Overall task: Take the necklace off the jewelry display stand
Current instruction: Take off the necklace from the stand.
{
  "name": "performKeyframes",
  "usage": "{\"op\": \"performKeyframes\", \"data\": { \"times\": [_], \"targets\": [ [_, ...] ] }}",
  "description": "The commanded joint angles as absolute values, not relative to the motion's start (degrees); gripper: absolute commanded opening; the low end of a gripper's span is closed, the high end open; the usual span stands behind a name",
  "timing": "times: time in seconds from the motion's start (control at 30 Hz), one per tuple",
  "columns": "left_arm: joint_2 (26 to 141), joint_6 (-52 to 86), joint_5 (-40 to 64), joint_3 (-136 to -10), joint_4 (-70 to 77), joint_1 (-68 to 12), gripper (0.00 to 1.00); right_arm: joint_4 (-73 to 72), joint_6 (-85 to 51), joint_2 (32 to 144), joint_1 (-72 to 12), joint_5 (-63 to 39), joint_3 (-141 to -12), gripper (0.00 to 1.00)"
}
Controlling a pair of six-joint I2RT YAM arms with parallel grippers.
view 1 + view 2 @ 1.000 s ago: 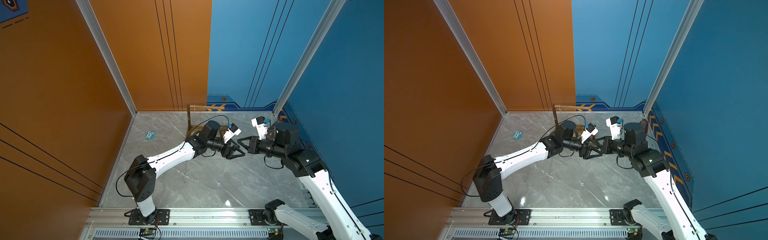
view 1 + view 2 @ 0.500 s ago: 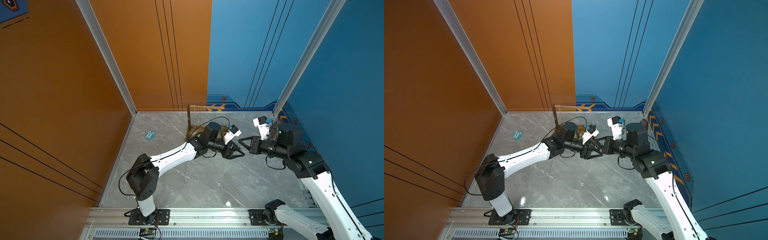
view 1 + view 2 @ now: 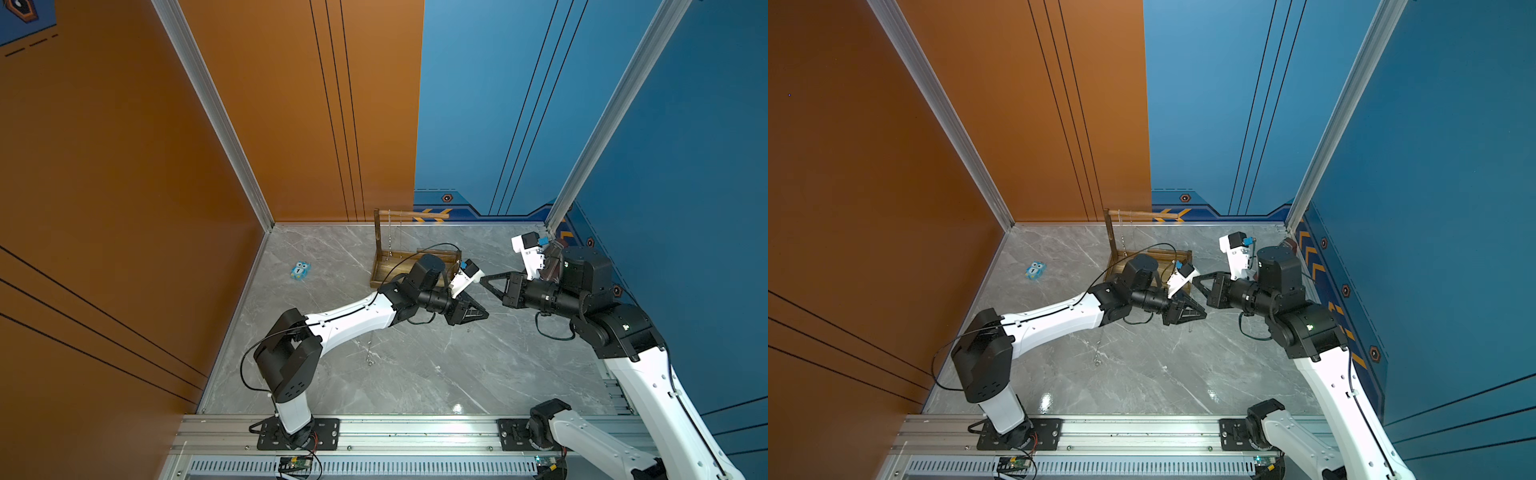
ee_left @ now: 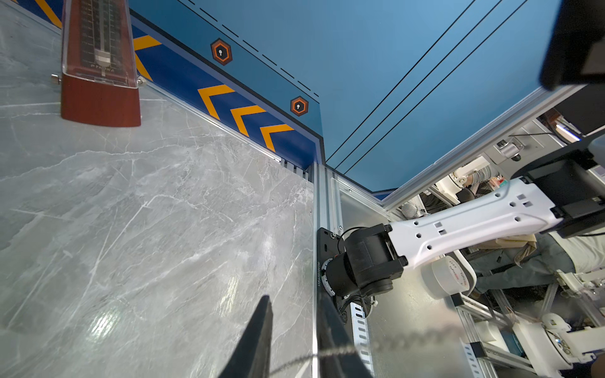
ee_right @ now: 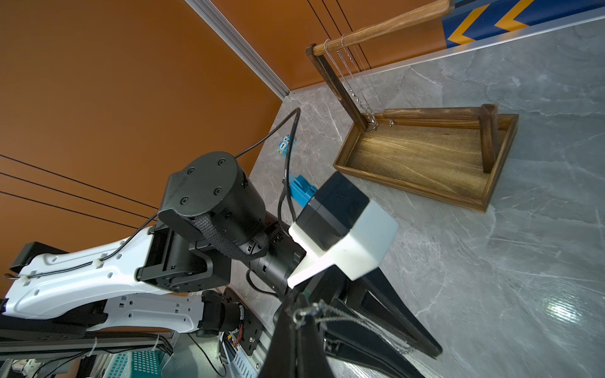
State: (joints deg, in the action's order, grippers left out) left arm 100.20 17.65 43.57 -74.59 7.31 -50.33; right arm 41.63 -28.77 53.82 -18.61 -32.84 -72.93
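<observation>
Operator, in both top views you see the jewelry display stand [image 3: 377, 245] [image 3: 1111, 239] standing upright at the back of the gray table [image 3: 436, 374]. Thin chains [image 3: 390, 235] hang from its top rod, close to the post. The left gripper [image 3: 485, 314] [image 3: 1204, 314] and the right gripper [image 3: 484, 280] [image 3: 1196, 279] point at each other in front of the stand, with their tips near but apart. The necklace is too thin to make out between them here. A small blue owl toy [image 3: 300, 270] lies well apart, near the orange wall. In the left wrist view you see the left gripper [image 4: 294, 301] with its two fingers standing a little apart, not pressed together. The necklace [image 4: 409, 337] runs across them. A dark red metronome [image 4: 100, 81] stands by the blue wall. In the right wrist view the right gripper [image 5: 294, 327] is clamped tight on the necklace [image 5: 343, 319] at its ring end, off the stand. From there the necklace stretches over to the left gripper [image 5: 425, 351]. Behind them you see the stand's wooden tray, and the chains [image 5: 347, 72] hang from the rod down to the tray corner by the post.
</observation>
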Motion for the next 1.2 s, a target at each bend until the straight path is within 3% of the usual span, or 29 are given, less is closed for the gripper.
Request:
{"op": "performKeyframes", "data": {
  "times": [0.0, 0.23, 0.77, 1.17],
  "targets": [
    [98.96, 18.14, 42.42, -72.7, 9.58, -50.8, 0.26, 43.15, -29.67, 52.76, -18.02, -33.84, -74.58, 0.0],
    [98.64, 18.9, 41.76, -70.78, 10.7, -51.05, 0.25, 43.32, -29.88, 52.49, -17.67, -34.19, -74.47, 0.0],
    [95.81, 18.72, 37.98, -67.35, 10.88, -51.04, 0.01, 43.68, -30.28, 52.38, -17.64, -34.7, -74.0, 0.0],
    [91.09, 20.68, 29.47, -60.74, 10.96, -50.81, 0.0, 43.32, -30.89, 54.41, -20.13, -33.68, -72.39, 0.0]
  ]
}}
